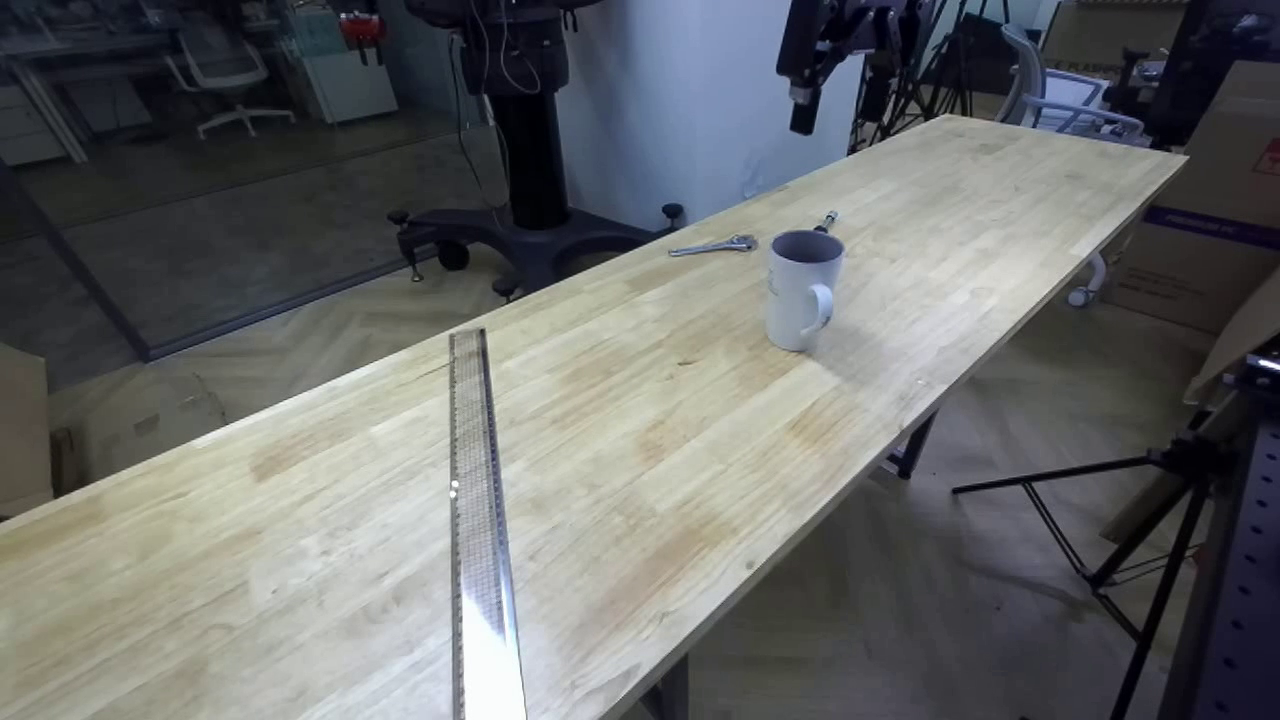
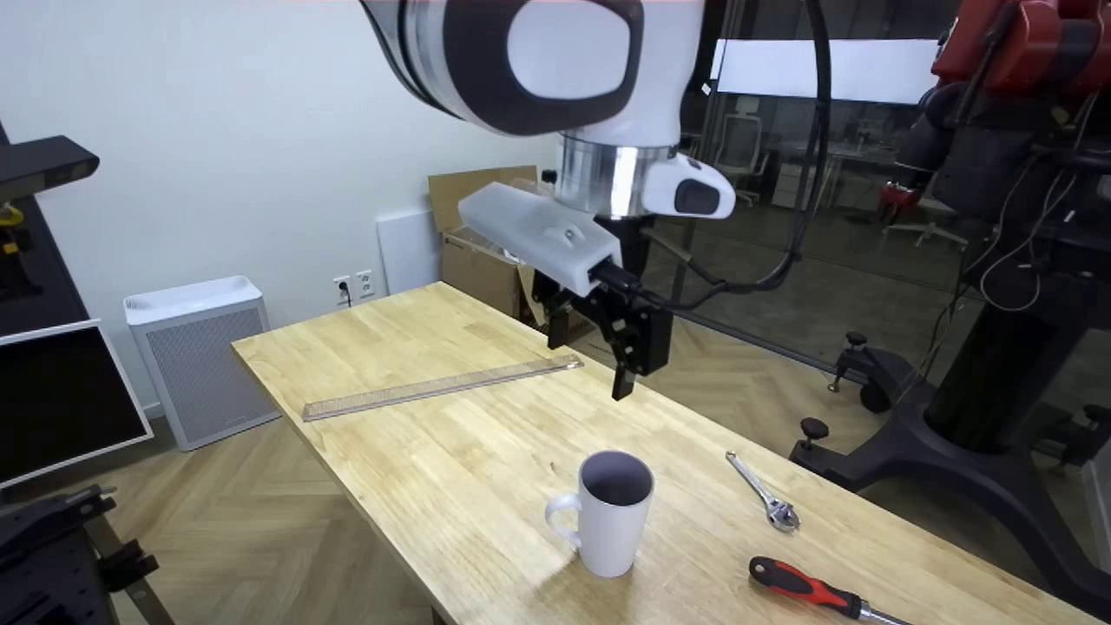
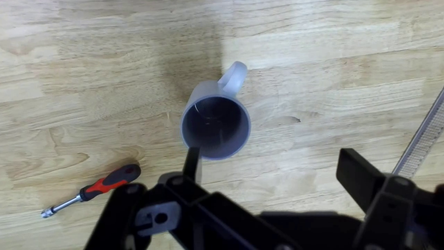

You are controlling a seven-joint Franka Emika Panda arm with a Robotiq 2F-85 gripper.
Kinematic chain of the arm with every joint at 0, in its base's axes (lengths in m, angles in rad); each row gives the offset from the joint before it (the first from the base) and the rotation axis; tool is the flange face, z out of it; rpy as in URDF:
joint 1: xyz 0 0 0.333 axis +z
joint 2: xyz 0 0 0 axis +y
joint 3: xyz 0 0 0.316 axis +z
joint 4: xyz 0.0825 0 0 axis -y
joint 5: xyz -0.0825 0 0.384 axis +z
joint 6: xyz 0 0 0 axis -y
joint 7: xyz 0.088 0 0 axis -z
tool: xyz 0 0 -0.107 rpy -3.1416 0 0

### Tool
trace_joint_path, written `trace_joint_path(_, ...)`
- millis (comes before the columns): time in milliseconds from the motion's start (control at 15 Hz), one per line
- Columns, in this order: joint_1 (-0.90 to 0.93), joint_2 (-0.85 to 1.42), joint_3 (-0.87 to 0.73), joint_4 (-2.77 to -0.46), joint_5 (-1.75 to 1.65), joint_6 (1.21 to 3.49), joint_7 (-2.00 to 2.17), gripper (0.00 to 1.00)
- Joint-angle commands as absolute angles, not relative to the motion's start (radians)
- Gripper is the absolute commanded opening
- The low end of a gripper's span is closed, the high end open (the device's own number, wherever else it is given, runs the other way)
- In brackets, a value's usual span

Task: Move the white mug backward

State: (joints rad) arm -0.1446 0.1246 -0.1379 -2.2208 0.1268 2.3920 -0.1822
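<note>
As I read it on the wrist view, my gripper point(image 3: 270, 156) has its two fingers point(image 3: 359, 177) spread wide, wood of the table point(image 3: 277, 187) showing between them. Height: in the air above the tabletop, fingertips higher than the mug's rim in both exterior views.

White mug point(image 2: 614, 525): upright on the table, lower than my gripper and apart from it. From the wrist it lies just ahead of the fingertips, nearer the picture-left finger; that fingertip overlaps the rim along my line of sight only. Handle points away from the gripper. Inside is dark greyish blue.

Screwdriver point(image 3: 104, 184), red and black grip, metal shaft: on the table outside the picture-left finger, well apart from it, grip end towards the mug.

Ruler point(image 3: 420, 146), see-through with a printed grid: on the opposite side, beyond the picture-right finger, running out of frame.

Adjustable wrench point(image 2: 759, 490): in an exterior view I find it on the table, below and picture-right of the gripper, near the screwdriver.

Robot arm point(image 2: 568, 52), white: directly above the gripper, a black cable point(image 2: 825, 104) hanging in a loop beside it. Dark stand point(image 2: 972, 391): on the floor picture-right of the gripper, off the table's edge.
</note>
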Motion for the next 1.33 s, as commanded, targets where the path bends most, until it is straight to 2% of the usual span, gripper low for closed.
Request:
trace_joint_path(0, -0.164, 0.259, -0.134, -2.074, 0.134, 2.327, -0.181, 1.0)
trace_joint_path(533, -0.129, 0.446, -0.146, -1.886, 0.043, 2.269, 0.075, 1.0)
trace_joint_path(1267, -0.105, 0.537, -0.143, -1.863, 0.071, 2.229, 0.249, 1.0)
